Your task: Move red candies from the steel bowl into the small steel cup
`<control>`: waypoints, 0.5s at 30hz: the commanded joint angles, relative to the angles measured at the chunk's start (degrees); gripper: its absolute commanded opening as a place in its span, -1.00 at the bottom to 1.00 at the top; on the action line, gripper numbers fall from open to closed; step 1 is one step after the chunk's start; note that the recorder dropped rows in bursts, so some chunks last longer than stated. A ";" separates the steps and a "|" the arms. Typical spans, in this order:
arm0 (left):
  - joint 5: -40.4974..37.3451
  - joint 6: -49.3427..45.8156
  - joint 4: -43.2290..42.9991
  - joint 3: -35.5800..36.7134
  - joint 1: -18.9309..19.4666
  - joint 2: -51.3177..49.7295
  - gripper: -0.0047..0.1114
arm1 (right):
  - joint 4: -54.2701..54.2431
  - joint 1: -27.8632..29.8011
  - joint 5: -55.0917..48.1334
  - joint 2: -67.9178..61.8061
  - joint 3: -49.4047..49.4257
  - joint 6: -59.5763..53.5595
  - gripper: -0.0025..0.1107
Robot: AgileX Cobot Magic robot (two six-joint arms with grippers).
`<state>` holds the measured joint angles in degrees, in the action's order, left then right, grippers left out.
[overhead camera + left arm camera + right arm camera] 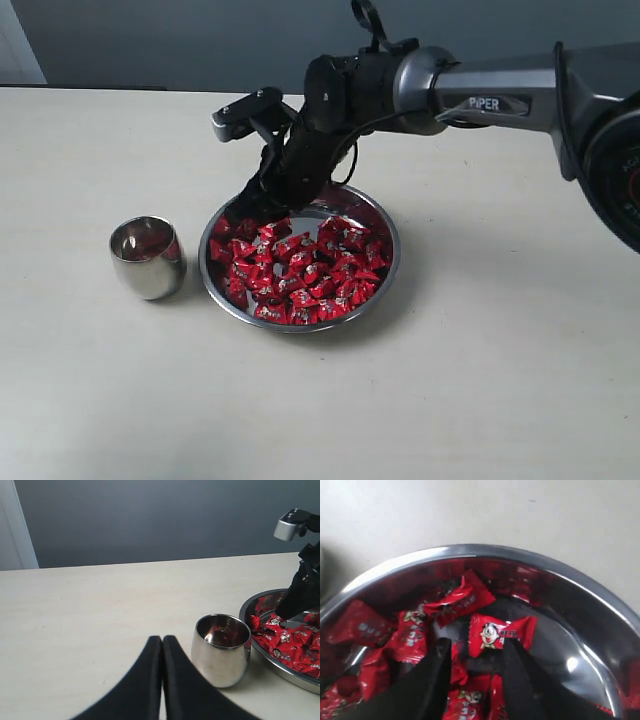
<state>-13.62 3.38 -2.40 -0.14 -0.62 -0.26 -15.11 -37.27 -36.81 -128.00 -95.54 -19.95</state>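
The right gripper (pixel 477 650) is seen above the steel bowl (pixel 396 250), fingers parted with nothing clamped, evidently to straddle one of the red candies (pixel 300 268) heaped beside the small steel cup (pixel 148 260); the left gripper (pixel 162 641) is pressed shut, empty; "PIPER" is read on the right arm (pixel 497 103), and a cartoon face on wrappers.

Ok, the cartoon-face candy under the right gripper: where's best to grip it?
Likely across the puffed middle of the candy, from straight above: it lies flat in the steel bowl, crimped ends out sideways, the open right gripper just over it.
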 commanded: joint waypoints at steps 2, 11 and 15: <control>-0.01 0.13 -0.04 0.14 -0.10 0.26 -0.91 | 2.15 0.26 1.45 -1.86 -0.23 0.69 -0.35; -0.01 0.13 -0.04 0.14 -0.10 0.26 -0.91 | 2.15 0.26 4.56 -2.74 -0.23 0.69 -0.10; -0.01 0.13 -0.04 0.14 -0.10 0.26 -0.91 | 2.15 0.26 4.31 -3.96 -0.23 1.54 -0.10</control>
<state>-13.62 3.38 -2.40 -0.14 -0.62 -0.26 -13.52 -37.27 -32.90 -131.33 -95.54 -19.34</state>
